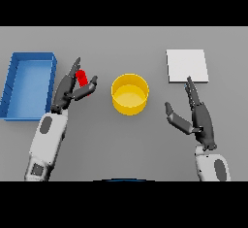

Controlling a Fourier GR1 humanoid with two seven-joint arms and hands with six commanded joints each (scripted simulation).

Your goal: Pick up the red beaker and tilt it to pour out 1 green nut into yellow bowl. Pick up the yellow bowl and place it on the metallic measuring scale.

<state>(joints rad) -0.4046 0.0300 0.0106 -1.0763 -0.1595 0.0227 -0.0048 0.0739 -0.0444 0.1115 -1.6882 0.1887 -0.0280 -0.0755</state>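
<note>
Nearest me, the right hand [199,118] sits low on the right side of the table [126,144], fingers straight and close together, thumb held out to the left, holding nothing; its fingertips reach up to just below the scale. On my left the left hand [72,87] rises from its white forearm, fingers and thumb open on either side of the red beaker [82,78]; I see the beaker only as a small, bright red cylinder with a rounded end, tilted, mostly hidden between thumb and fingers; I cannot tell whether anything is inside it. Just right of that hand, near the middle of the table, stands the yellow bowl [130,94], upright, round, with straight walls and a paler yellow floor; no hand touches it. Left of the hand lies a blue bin [13,76], open-topped. Farthest back on the right is the scale [187,65], a flat pale square.
</note>
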